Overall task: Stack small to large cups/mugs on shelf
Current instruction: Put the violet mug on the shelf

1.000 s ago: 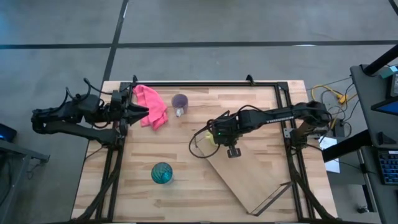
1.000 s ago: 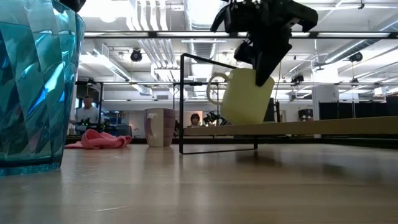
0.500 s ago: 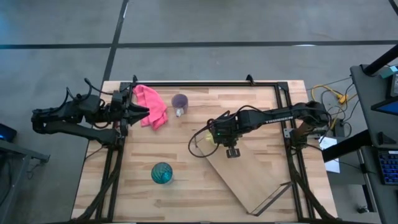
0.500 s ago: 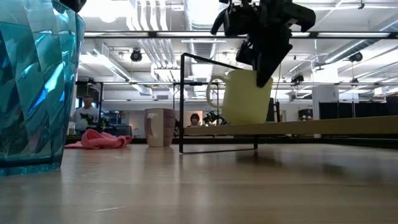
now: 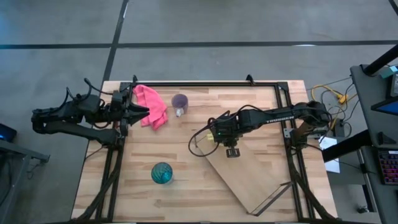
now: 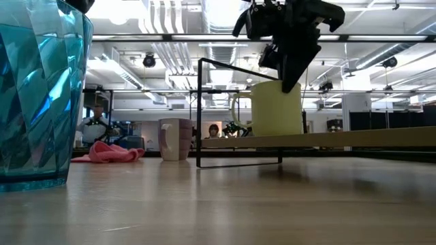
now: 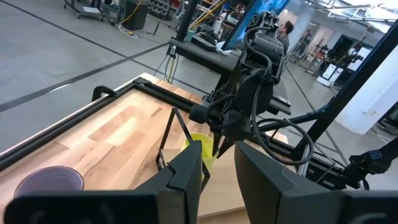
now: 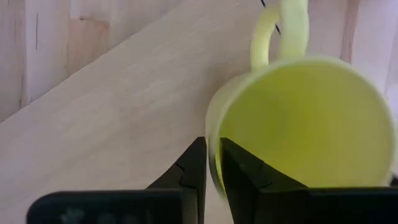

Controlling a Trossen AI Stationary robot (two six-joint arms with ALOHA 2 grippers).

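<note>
A yellow mug (image 6: 276, 109) with a handle stands upright on the left end of the light plywood shelf (image 5: 255, 174), beside its black wire bracket (image 6: 204, 116). My right gripper (image 6: 289, 83) is shut on the mug's rim from above. A purple and white mug (image 5: 180, 101) stands on the table at the far middle. A teal ribbed cup (image 5: 162, 173) stands near the front left. My left gripper (image 5: 144, 112) is open and empty at the table's left, beside a pink cloth (image 5: 153, 104). My right gripper pinches the yellow mug's wall at the rim (image 8: 212, 149), on the side opposite the handle. One finger (image 8: 239, 171) is inside the mug and the other (image 8: 196, 168) outside. The fingers come slanting down from above. The mug stands upright with its base on the shelf (image 6: 368, 139).
The shelf lies slantwise from the table's middle toward the near right, with a second wire bracket (image 5: 277, 198) at its near end. A black frame (image 5: 205, 84) runs along the table's far edge. Bare tabletop lies between the teal cup and the shelf.
My right gripper has lowered the yellow mug and tipped it upright. A second ago the mug hung tilted with its base clear of the shelf; now its base rests flat on the board. The gripper has stayed shut on the rim.
</note>
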